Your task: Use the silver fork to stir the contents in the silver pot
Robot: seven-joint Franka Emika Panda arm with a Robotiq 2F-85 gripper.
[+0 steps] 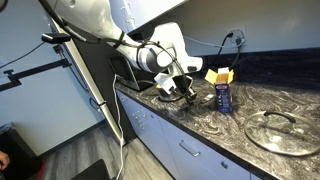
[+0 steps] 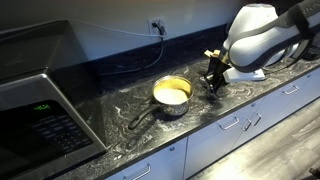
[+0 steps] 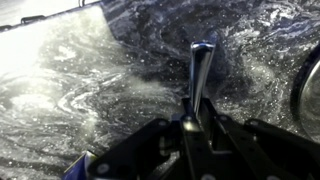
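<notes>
The silver pot holds yellow contents and stands on the dark marbled counter, its handle pointing to the front left. My gripper hangs just to the right of the pot, low over the counter. In the wrist view the gripper is shut on the silver fork, which sticks out ahead of the fingers over the counter. A curved metal edge at the right of that view may be the pot rim. In an exterior view the gripper hides most of the pot.
A blue box with yellow open flaps stands near the gripper. A glass lid lies on the counter. A microwave stands on the counter's end. A cable runs from the wall outlet.
</notes>
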